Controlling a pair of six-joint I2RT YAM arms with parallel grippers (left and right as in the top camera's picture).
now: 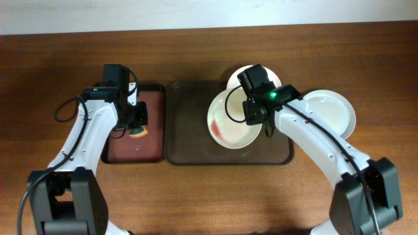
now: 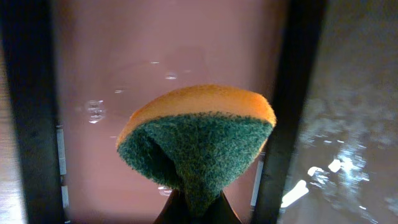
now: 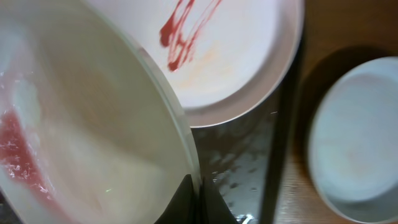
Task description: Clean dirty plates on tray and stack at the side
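My right gripper (image 1: 253, 117) (image 3: 198, 199) is shut on the rim of a pale plate (image 1: 228, 124) (image 3: 93, 124) with a greenish edge and a red smear. It holds the plate tilted over the dark brown tray (image 1: 186, 111) (image 3: 249, 162). A second white plate (image 1: 234, 79) (image 3: 242, 56) with red streaks lies at the tray's back, partly under my arm. A third plate (image 1: 330, 112) (image 3: 354, 143), with no smears, lies on the table right of the tray. My left gripper (image 1: 137, 125) (image 2: 198, 208) is shut on an orange and green sponge (image 1: 138, 133) (image 2: 199, 130).
The sponge hangs over a narrower black-rimmed tray with a maroon inside (image 1: 124, 147) (image 2: 124, 62), left of the brown tray. The brown tray's floor looks wet (image 2: 348, 124). Bare wooden table lies all round.
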